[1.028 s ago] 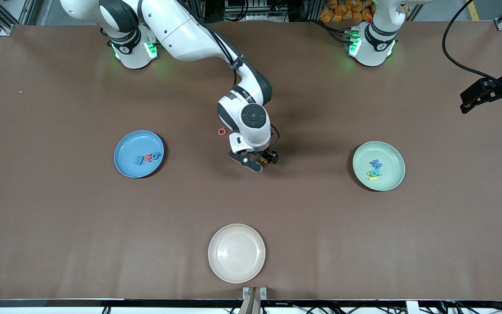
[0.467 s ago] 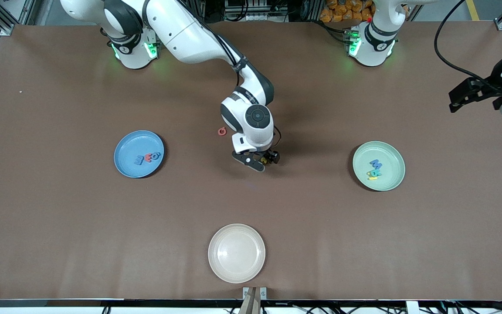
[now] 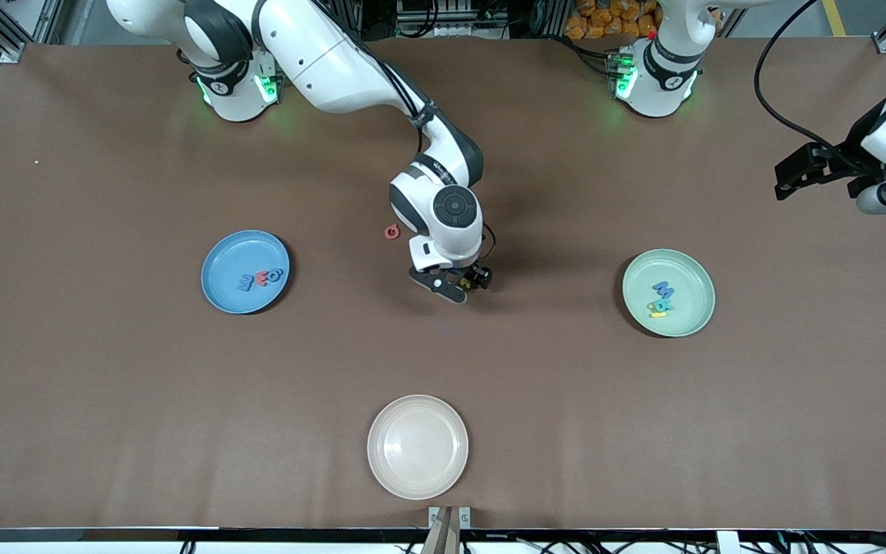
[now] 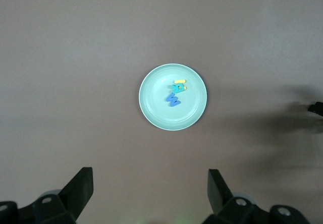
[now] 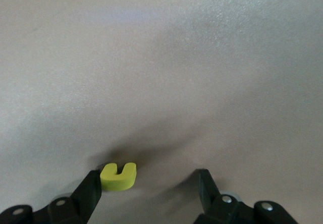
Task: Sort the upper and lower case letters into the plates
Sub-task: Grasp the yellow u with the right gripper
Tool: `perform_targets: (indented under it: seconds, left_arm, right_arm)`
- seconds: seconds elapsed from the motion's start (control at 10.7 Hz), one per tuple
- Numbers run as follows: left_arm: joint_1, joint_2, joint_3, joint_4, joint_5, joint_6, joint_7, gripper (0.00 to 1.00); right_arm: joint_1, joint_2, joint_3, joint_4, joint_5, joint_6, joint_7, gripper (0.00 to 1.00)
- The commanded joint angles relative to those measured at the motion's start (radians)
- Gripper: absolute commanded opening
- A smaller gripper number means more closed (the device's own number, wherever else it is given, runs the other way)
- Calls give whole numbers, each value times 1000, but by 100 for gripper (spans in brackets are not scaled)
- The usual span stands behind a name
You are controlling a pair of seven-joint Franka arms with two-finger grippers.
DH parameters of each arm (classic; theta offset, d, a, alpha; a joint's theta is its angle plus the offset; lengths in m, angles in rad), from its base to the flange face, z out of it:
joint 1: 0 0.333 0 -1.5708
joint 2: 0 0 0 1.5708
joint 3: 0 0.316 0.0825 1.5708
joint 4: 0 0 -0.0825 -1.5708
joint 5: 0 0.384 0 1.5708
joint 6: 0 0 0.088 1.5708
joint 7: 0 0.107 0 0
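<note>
The right pincer sits low at the table, open around the yellow letter to pinch it. The left pincer waits wide open high over the green plate.

Right hand low at mid-table; bare table surrounds three well-spaced plates.

Left gripper, high over the left arm's end of the table, now sits closer in toward the table's middle than a second ago; the arm's white wrist housing shows more fully at the frame edge, and its cable loop has swung with it. Fingers apart, as before. Right gripper, low over the table centre, has edged slightly toward the left arm's end; its fingers look a little closer together around the yellow letter, one finger touching it.
</note>
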Motion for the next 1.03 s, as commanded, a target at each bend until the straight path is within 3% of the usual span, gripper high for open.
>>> perform_targets:
  seconds: [0.0,0.56,0.93]
  left_arm:
    - [-6,-5,7,-8,-21,14,24,100]
    - [4,1,7,-3,-20,15,41,100]
    - [4,-1,7,-3,-13,15,41,100]
  right_arm:
    - [2,37,-7,71,-20,-19,28,79]
    - [2,68,-9,111,-26,-19,28,73]
    - [2,68,-9,111,-28,-19,28,58]
